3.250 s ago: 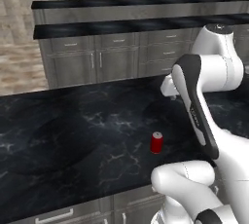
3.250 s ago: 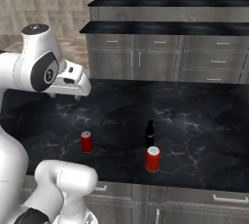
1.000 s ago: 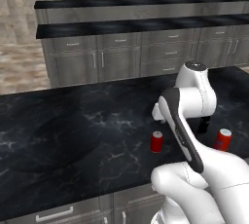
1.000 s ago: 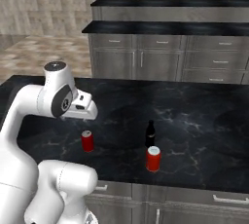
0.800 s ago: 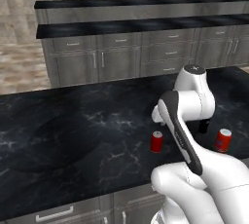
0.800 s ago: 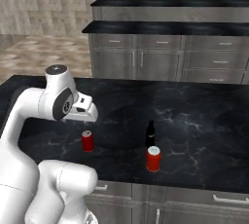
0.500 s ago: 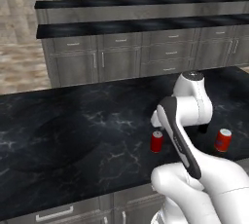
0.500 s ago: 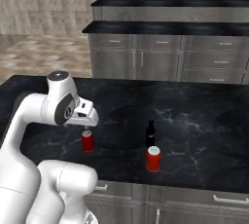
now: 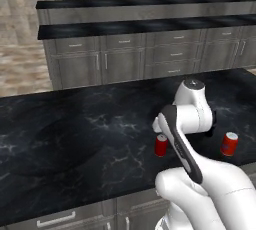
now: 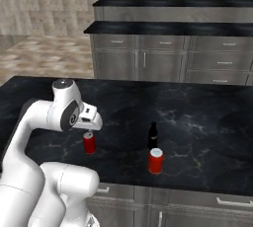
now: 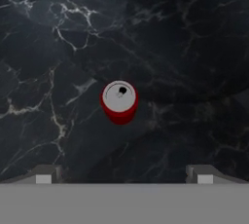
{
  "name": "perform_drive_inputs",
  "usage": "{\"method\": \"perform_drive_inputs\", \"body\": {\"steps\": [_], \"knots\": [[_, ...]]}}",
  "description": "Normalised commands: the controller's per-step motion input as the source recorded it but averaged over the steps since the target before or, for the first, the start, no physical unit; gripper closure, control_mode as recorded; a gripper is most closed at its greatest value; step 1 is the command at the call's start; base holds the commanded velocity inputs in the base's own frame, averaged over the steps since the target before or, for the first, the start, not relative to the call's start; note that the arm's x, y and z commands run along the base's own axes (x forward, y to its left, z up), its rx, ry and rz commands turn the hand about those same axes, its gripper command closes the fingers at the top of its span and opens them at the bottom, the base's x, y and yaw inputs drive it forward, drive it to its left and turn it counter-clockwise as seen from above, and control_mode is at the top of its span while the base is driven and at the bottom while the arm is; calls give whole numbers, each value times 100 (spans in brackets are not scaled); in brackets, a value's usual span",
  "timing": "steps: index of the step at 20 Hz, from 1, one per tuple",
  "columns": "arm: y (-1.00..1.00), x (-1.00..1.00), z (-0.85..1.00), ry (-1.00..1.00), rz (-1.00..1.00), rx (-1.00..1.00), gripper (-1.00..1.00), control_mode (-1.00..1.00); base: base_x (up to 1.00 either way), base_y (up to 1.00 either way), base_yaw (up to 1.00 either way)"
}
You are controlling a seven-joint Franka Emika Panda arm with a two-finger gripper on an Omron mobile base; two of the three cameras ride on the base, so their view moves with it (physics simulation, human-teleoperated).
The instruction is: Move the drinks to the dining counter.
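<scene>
A red can (image 11: 119, 101) with a silvery top stands upright on the black veined counter (image 10: 207, 117), below and still ahead of my gripper (image 11: 124, 175). The jaws stand wide open and empty, one fingertip on each side, above the can and not touching it. From the right base view my gripper (image 10: 90, 127) hangs just over this can (image 10: 89, 142), which also stands left of my arm in the left base view (image 9: 161, 145). A slim dark bottle (image 10: 153, 135) and a second red can (image 10: 156, 160) stand further right. That second can (image 9: 229, 143) is near the counter's front edge. The two-level dining counter (image 10: 173, 27) runs along the back.
Grey cabinets and drawers (image 9: 125, 64) sit under the dining counter, across a strip of floor. My white arm (image 9: 192, 119) bends over the black counter and blocks part of it in the left base view. Bare stone (image 9: 75, 134) spreads to the left of the cans.
My hand has come down and slightly forward toward the left red can, ending above and still short of it. The jaws stayed open. The cans and bottle have not moved.
</scene>
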Motion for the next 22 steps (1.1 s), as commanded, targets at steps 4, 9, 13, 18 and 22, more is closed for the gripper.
{"method": "perform_drive_inputs", "body": {"steps": [4,9,13,18,22], "knots": [[0,32,-13,1,0,0,-100,-100,0,0,0],[0,30,-18,1,0,0,-100,-100,0,0,0],[1,27,-17,0,0,0,-100,-100,0,0,0],[0,2,-22,4,0,0,-100,-100,0,0,0],[0,0,-24,7,0,0,-100,-100,0,0,0]]}}
